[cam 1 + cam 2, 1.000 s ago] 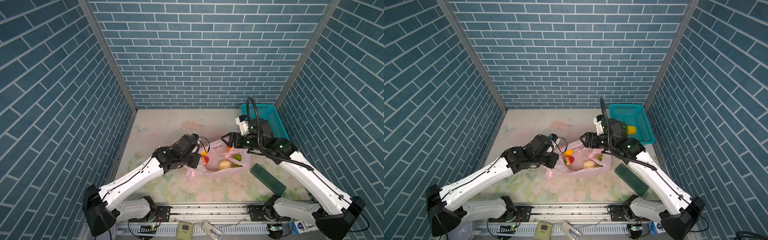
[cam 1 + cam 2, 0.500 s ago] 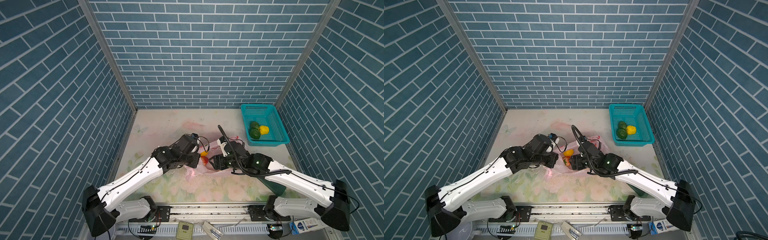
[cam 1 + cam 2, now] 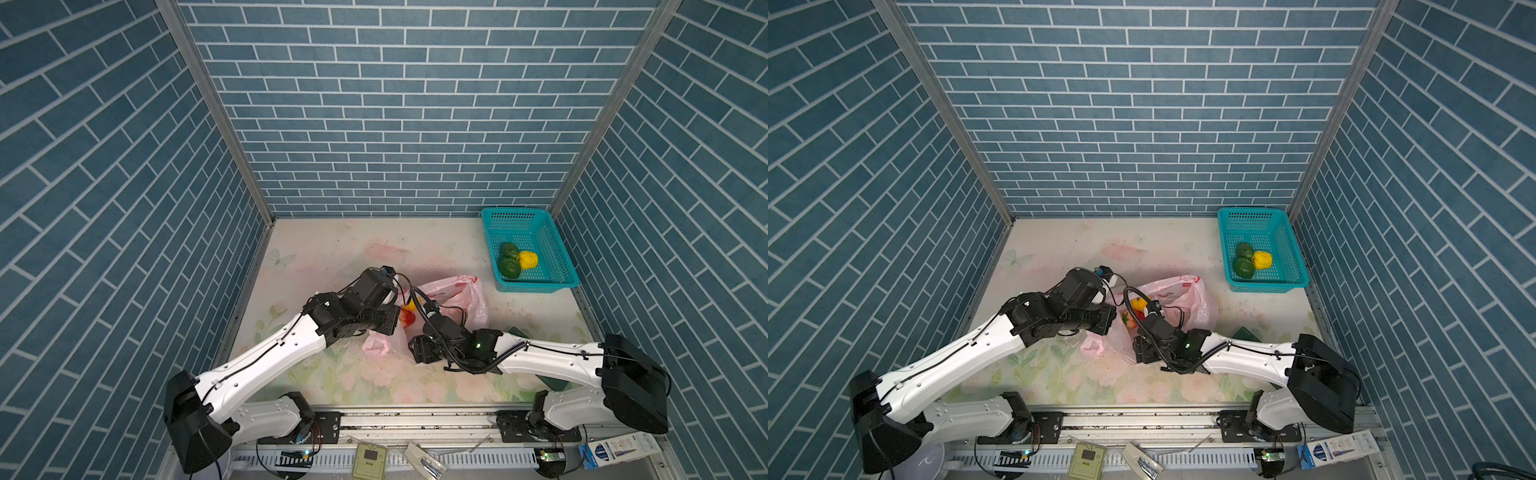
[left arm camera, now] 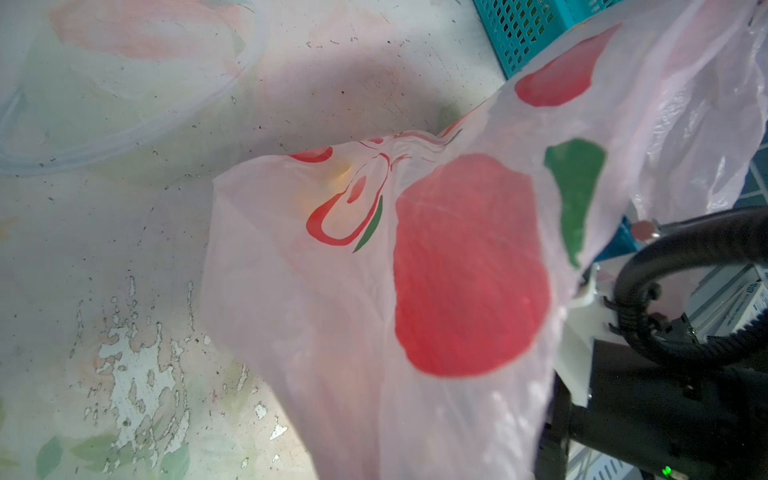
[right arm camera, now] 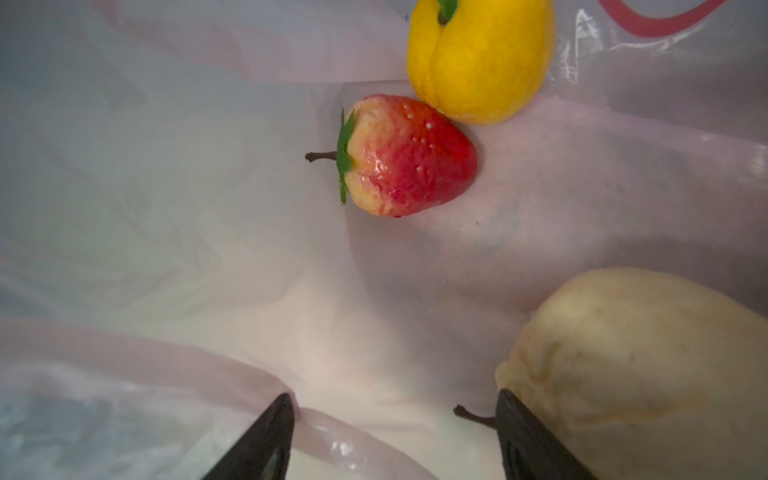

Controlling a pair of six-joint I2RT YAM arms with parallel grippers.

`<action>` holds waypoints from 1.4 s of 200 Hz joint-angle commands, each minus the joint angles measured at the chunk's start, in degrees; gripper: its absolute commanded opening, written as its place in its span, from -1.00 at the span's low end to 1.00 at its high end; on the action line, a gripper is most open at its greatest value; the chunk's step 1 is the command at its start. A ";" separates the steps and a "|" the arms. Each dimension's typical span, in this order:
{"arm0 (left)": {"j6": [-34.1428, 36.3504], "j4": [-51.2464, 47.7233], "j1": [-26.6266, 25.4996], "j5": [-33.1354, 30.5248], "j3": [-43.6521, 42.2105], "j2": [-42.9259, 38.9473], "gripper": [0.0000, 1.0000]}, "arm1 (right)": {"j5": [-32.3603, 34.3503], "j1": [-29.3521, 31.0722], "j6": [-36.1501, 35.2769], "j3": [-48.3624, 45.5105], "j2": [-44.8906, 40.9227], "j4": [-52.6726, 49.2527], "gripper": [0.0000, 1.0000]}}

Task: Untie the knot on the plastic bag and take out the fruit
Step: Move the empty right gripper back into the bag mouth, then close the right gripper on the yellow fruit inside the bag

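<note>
Reaching into the bag (image 3: 465, 299) for fruit is the step I judge I am on: its mouth gapes in the middle of the table (image 3: 332, 257), I see no knot, and two green pieces (image 3: 510, 266) and a yellow one (image 3: 528, 259) lie in the basket (image 3: 536, 286) at the far right. My left gripper (image 3: 386, 323) is pressed together at the bag's rim. The film rising toward its wrist camera makes me think it pinches that rim to hold the mouth up, though the fingertips are hidden. My right gripper (image 5: 395, 440) is inside the mouth, spread and empty. The pear (image 5: 644, 374) sits just beside one finger (image 5: 536, 440), a fold of film lies against the other, and the strawberry (image 5: 407, 156) touches a yellow fruit (image 5: 482, 58) deeper in. Next I would shift sideways to bring the pear between the fingers, clear of the film, then close gently and lift out.
</note>
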 commanded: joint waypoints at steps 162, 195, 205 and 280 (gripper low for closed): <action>1.33 1.64 0.33 3.28 2.34 4.24 -1.00 | 8.25 -11.01 21.48 9.74 14.57 11.11 0.77; 1.16 2.20 0.33 1.47 3.47 4.48 -1.00 | 7.61 -11.38 20.13 11.01 18.51 14.85 0.76; 1.06 2.62 0.33 1.18 3.60 4.57 -1.00 | 7.40 -11.51 19.75 11.53 19.56 15.55 0.76; 1.12 2.12 0.72 -1.07 4.25 4.41 -1.00 | 4.85 -11.85 18.79 6.90 19.41 18.29 0.75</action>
